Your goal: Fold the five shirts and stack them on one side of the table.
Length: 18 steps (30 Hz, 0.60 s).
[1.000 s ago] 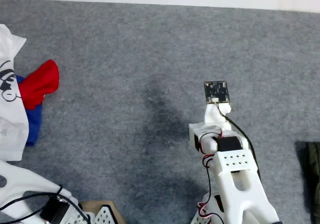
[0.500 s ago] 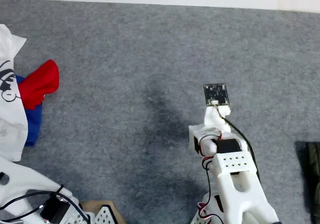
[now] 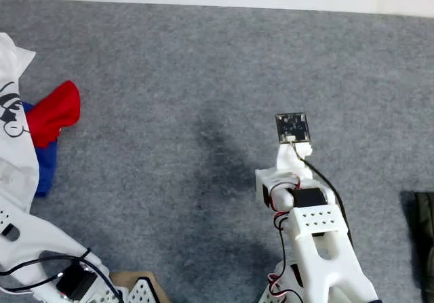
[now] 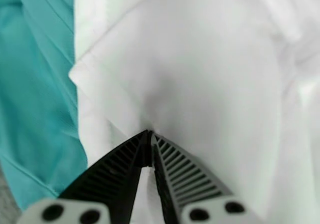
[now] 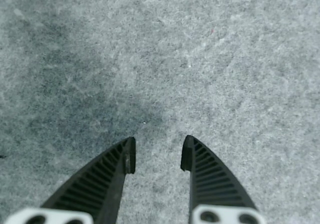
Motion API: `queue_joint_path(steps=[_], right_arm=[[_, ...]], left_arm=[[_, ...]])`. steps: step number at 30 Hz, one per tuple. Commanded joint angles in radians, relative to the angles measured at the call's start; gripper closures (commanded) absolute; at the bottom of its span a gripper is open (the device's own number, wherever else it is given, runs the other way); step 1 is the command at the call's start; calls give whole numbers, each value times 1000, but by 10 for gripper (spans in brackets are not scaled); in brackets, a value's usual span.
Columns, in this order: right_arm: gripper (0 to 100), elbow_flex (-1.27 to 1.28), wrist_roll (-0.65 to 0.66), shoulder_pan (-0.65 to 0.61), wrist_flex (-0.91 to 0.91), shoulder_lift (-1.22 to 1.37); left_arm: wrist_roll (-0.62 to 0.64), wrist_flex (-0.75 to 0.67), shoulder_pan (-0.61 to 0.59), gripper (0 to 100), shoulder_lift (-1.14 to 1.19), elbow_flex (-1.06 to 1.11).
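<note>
A: Left pincer [image 4: 150,136]: clenched, its tips meeting on a small ridge of the white shirt [image 4: 200,73]. Right pincer [image 5: 157,154]: released, jaws apart over bare grey table [image 5: 225,43], holding nothing.

B: Where does the shirt lie?

A: In the heap at the table's left edge, per the high view. The teal shirt [image 4: 35,83] touches it along one side.

B: Risks?

A: Judgement only. The bite is thin, at the very tips, so a lift may let the fabric slide out. It may also have caught more than one layer and drag the teal shirt, or the whole heap, along. The right pincer is well apart from the heap, so nothing pins the pile if it shifts.

B: Count, largest first.

A: Table: one. White shirt: one, the widest spread. Teal shirt: one. Red shirt [image 3: 54,113]: one, bunched. Blue shirt [image 3: 44,164]: one, a strip beside red and white. That makes four shirts at the left. Dark cloth [image 3: 426,238] at the right edge: one; cannot tell whether it is the fifth shirt. Pincers: two.
</note>
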Motion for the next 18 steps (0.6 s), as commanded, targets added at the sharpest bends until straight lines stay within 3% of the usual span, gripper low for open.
queue_joint_path(steps=[1, 10, 18], right_arm=[[836, -7, 0, -5, -18, -21], [836, -7, 0, -5, -18, -21], [836, -7, 0, -5, -19, -19]], left_arm=[[115, 51, 53, 993, -21, -47], [129, 183, 176, 993, -28, -48], [129, 321, 332, 993, -171, -47]])
